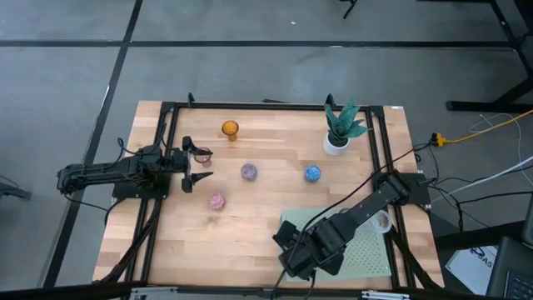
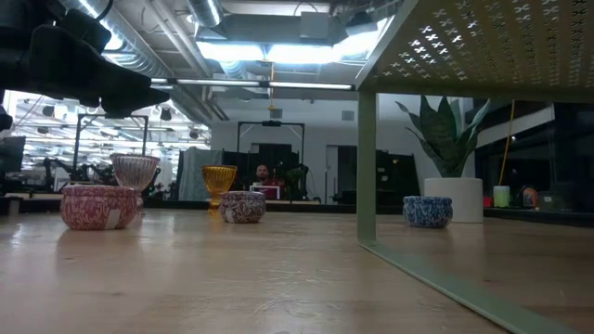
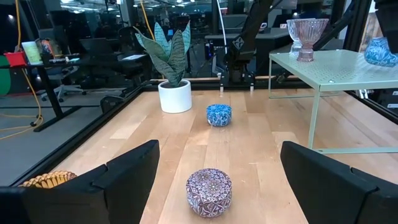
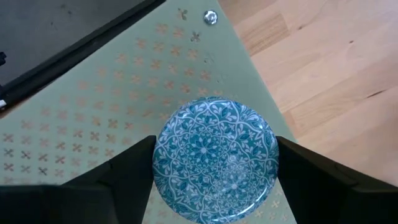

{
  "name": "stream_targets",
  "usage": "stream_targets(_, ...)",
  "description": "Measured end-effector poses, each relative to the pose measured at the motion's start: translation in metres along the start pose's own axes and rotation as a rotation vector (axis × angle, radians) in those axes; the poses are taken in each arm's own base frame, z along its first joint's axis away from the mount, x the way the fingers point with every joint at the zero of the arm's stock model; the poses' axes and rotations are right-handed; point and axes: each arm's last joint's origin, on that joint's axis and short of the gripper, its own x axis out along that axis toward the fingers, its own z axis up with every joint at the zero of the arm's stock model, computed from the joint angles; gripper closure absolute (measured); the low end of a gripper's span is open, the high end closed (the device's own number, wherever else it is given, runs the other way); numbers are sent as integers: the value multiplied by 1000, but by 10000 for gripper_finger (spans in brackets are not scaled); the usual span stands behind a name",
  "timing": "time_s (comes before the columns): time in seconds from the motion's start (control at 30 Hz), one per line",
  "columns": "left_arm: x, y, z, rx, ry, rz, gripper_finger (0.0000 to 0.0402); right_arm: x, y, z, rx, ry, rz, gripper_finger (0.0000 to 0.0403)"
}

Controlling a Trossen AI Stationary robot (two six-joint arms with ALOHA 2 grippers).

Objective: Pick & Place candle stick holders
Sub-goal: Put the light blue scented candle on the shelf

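While the left gripper hovers over the left part of the pale wooden table, its two dark fingers stand spread apart with nothing between them. Just beside one fingertip stands a clear stemmed glass candle holder. Beyond that claw, toward the table's far edge, stands an amber glass goblet-shaped holder. Ahead of the open fingers, on the table's middle, sits a low round purple patterned holder. Near the claw on its other side rests a pink patterned round holder. Farther ahead of the same claw lies a blue patterned round holder, and past it a white pot with a green striped plant.

To the right stands a pale green perforated metal shelf on legs, carrying another clear stemmed glass holder. The right gripper hangs over the near left corner of this shelf. Its fingers stand apart, one on each side of a teal patterned round holder resting on the perforated surface; whether the pads touch it cannot be told. A further clear round holder sits on the shelf beside the right arm's forearm.
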Motion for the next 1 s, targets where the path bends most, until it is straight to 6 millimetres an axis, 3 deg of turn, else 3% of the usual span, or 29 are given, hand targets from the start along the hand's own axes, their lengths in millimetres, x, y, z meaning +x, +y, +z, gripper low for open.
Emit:
stream_targets(0.33, 0, 0, 0, 0, 0, 0, 68, 0, 1, -1, 11, 12, 6, 56)
stream_targets(0.6, 0, 0, 0, 0, 0, 0, 68, -2, 1, -2, 11, 10, 5, 52)
stream_targets(0.73, 0, 0, 0, 0, 0, 0, 68, -12, 2, -6, 21, -10, -4, 52)
stream_targets(1.0, 0, 0, 0, 0, 0, 0, 68, -27, -8, -19, 205, -25, -13, 51)
